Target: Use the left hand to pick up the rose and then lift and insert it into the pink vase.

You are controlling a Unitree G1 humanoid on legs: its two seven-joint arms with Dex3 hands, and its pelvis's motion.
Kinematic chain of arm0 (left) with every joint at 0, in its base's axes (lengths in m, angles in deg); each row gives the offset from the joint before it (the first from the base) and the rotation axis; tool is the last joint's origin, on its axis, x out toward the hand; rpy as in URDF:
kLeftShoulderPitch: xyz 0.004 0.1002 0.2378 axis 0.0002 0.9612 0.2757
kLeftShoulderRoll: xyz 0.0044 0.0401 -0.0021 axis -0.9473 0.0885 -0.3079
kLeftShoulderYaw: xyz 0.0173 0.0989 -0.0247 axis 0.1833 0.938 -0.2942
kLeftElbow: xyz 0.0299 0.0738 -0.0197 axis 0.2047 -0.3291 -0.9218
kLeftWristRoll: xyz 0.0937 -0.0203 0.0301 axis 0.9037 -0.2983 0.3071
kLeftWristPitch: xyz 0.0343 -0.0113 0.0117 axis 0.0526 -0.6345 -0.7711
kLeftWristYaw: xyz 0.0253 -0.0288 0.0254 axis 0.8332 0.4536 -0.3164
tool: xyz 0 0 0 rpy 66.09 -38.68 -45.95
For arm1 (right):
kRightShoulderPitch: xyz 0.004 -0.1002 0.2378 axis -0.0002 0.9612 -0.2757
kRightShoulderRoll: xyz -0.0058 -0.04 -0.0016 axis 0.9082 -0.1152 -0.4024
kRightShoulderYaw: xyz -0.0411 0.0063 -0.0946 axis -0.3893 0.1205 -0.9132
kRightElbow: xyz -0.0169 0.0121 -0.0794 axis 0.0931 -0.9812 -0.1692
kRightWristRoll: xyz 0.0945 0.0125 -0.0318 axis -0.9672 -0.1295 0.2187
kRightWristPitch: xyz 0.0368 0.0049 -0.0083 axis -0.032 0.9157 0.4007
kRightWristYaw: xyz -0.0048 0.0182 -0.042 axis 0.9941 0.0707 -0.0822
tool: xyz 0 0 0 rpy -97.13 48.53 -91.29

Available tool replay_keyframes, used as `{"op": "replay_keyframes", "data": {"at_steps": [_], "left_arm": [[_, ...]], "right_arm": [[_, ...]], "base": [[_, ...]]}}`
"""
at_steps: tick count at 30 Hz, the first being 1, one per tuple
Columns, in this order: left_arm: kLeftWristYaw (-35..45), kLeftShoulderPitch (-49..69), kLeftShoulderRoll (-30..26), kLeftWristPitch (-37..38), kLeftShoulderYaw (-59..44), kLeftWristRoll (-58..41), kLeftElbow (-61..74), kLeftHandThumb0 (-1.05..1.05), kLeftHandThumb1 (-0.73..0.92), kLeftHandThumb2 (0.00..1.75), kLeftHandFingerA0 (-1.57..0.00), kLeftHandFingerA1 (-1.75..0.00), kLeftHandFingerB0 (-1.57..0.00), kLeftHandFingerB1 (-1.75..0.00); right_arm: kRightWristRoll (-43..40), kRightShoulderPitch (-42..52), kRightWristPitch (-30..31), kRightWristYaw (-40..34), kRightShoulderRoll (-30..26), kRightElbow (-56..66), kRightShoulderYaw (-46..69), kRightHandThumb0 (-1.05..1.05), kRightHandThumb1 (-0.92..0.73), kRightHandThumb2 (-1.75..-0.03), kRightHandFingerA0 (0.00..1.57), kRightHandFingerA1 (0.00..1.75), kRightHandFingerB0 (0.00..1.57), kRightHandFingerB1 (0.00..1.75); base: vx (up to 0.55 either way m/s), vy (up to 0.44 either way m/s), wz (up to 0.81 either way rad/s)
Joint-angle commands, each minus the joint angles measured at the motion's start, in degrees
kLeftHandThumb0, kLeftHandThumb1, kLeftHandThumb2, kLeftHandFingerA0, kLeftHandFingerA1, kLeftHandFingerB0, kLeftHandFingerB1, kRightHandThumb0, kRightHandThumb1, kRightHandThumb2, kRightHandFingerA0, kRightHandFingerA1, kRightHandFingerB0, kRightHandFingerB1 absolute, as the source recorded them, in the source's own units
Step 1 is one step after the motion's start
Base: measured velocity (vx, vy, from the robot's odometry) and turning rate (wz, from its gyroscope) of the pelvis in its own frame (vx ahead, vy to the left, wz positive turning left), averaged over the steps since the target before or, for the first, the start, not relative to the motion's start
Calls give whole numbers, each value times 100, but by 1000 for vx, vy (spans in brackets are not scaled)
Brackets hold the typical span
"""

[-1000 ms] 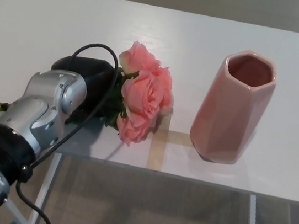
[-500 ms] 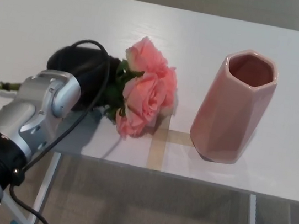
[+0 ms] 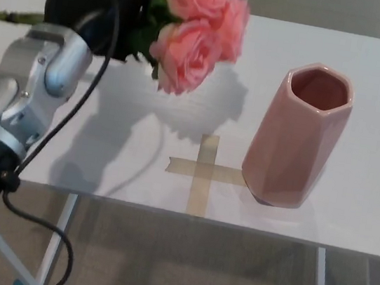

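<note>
My left hand is shut on the rose, a bunch of pink blooms with green leaves, held up in the air above the white table. The blooms point right, toward the vase; the stem end sticks out to the left of the hand. The pink vase, tall and faceted with an open mouth, stands upright on the table to the right of the blooms and lower than them. The rose's shadow falls on the table between hand and vase. My right hand does not show.
A cross of tan tape lies on the table just left of the vase's foot. The table's front edge runs across the lower picture, with floor and metal legs below it.
My left hand has lifted the rose off the table, up and away from me. The tape cross, hidden under the blooms before, now shows. The vase has not moved.
</note>
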Motion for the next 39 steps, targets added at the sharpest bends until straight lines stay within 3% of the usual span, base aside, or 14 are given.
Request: {"op": "replay_keyframes", "data": {"at_steps": [1,2,3,4,5,7,12,19,39], "left_arm": [[278,-169,459,-92,-672,-981,355,-18,78,64,-76,-159,-65,-123],[389,-184,569,-249,-807,-1113,458,-19,79,64,-76,-158,-65,-122],[510,-223,694,-456,-951,-1268,563,-19,79,66,-75,-155,-77,-101],[669,-298,848,-750,-1127,-1475,696,-20,78,67,-82,-149,-82,-92],[742,-328,904,-863,-1201,-1543,756,-20,78,67,-82,-149,-82,-92],[1115,-549,1126,-1294,-1544,-2081,883,-21,81,65,-95,-129,-79,-94],[1591,-908,1489,-2055,-2143,-2967,1037,-20,84,66,-96,-126,-75,-97],[1737,-1303,1799,-2838,-2593,-3439,1263,-22,85,66,-101,-126,-81,-85],[1873,-1953,2221,-4466,-3016,-4229,2029,-21,82,66,-103,-138,-84,-86]], "right_arm": [[66,35,39,28,-79,-32,-26,-38,-55,-95,62,67,44,58],[75,34,51,11,-73,-32,-38,-38,-55,-95,62,67,44,58],[82,34,57,0,-70,-32,-48,-38,-55,-95,62,67,44,58],[74,36,56,-4,-69,-29,-45,-38,-55,-95,62,67,44,58],[59,39,53,-2,-69,-27,-34,-38,-55,-95,62,67,44,58],[70,55,24,-6,-81,-22,-46,-39,-56,-95,63,67,46,58],[35,62,34,30,-82,-44,-13,-39,-56,-95,62,67,45,58],[31,74,61,-5,-68,-39,-11,-38,-55,-95,62,67,44,58],[49,41,59,1,-73,-43,-37,-38,-55,-95,61,67,43,58]], "base": [[0,0,0],[0,0,0],[0,0,0],[0,0,0],[0,0,0],[0,0,0],[0,0,0],[0,0,0],[0,0,0]]}}
